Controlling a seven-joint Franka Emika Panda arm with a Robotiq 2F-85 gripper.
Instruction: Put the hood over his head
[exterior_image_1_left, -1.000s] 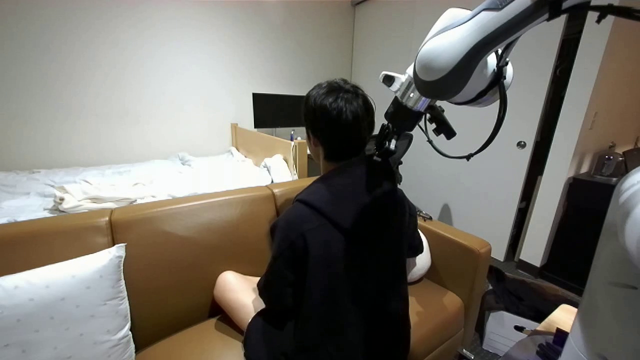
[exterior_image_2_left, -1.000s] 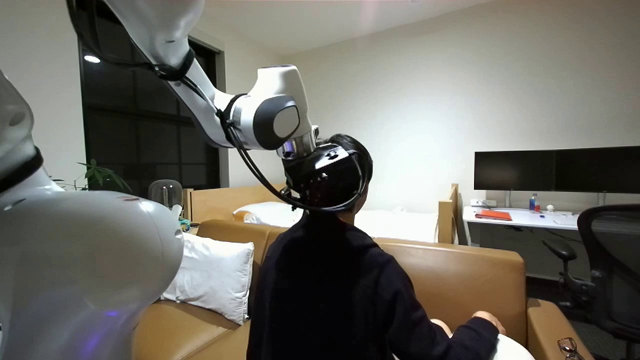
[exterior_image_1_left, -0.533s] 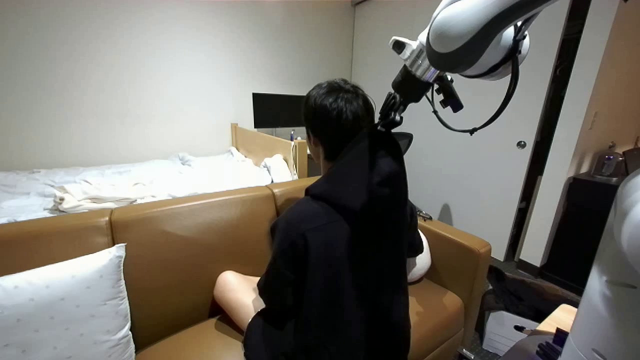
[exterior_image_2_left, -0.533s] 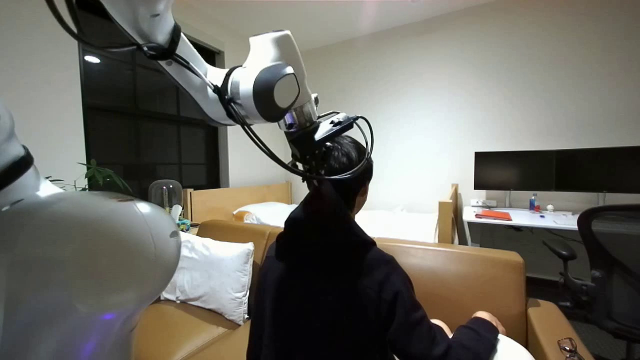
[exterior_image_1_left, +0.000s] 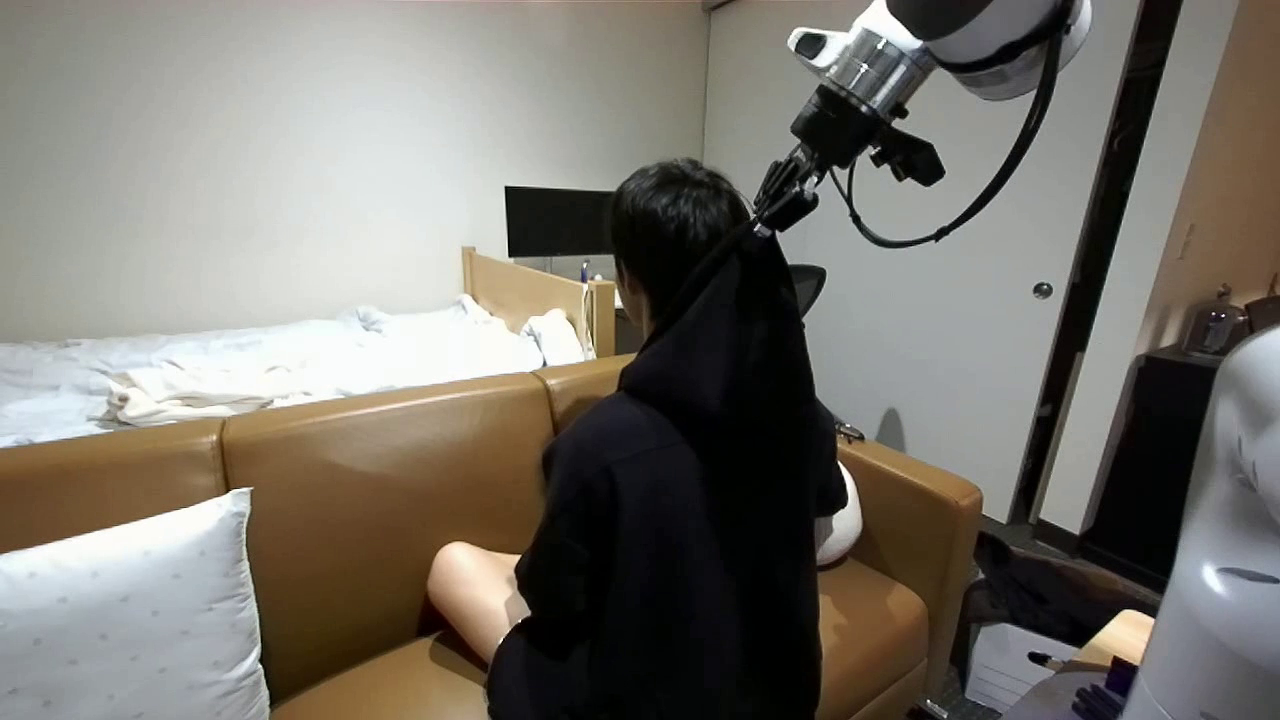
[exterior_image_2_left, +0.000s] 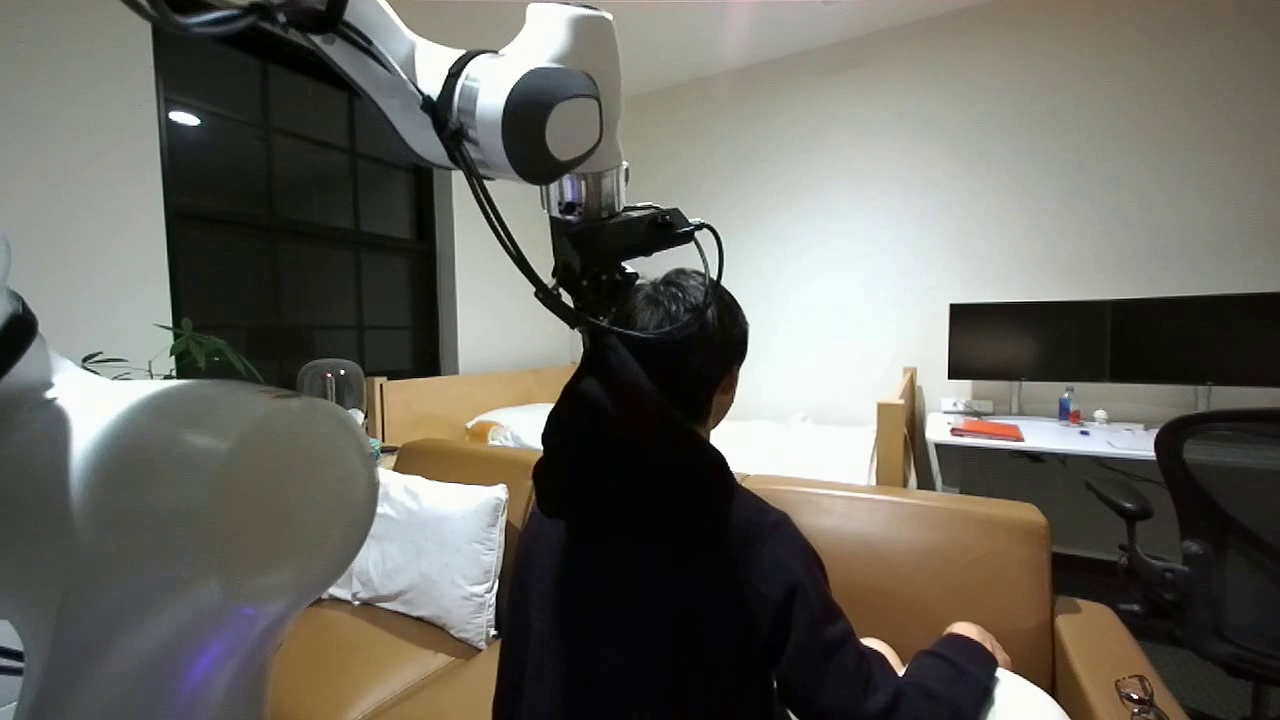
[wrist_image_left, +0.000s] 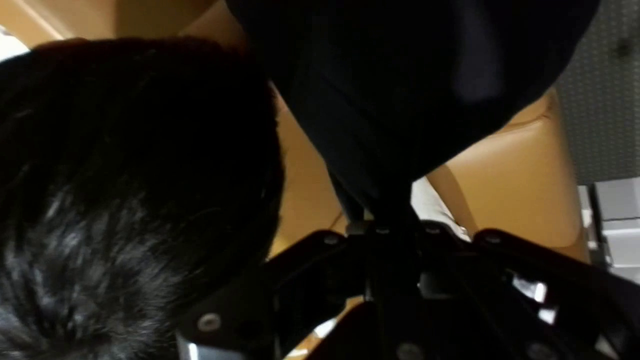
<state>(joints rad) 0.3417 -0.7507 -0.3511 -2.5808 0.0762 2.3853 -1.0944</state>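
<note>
Nearest us, in an exterior view, stands the smooth white robot arm (exterior_image_2_left: 220, 480); its end carries the black two-fingered gripper (exterior_image_1_left: 768, 222), whose fingertips pinch the top of the soft black fabric hood (exterior_image_1_left: 725, 340). We see the hood drawn up into a peak just behind the head (exterior_image_1_left: 672, 225), with short black hair, of a seated person (exterior_image_2_left: 830, 610) in a black sweatshirt (exterior_image_1_left: 640, 490). In the wrist view we note a strip of the tan leather-like sofa (wrist_image_left: 302, 165) between head and hood, which stand apart there. Beyond the sofa's backrest we find a wooden-framed bed (exterior_image_1_left: 530, 292) with rumpled white bedding (exterior_image_1_left: 300, 350); farther off, dark flat monitors (exterior_image_2_left: 1030, 340) stand above a white desk (exterior_image_2_left: 1050, 441) bearing a flat orange folder (exterior_image_2_left: 988, 430), before the pale wall (exterior_image_2_left: 800, 200).
</note>
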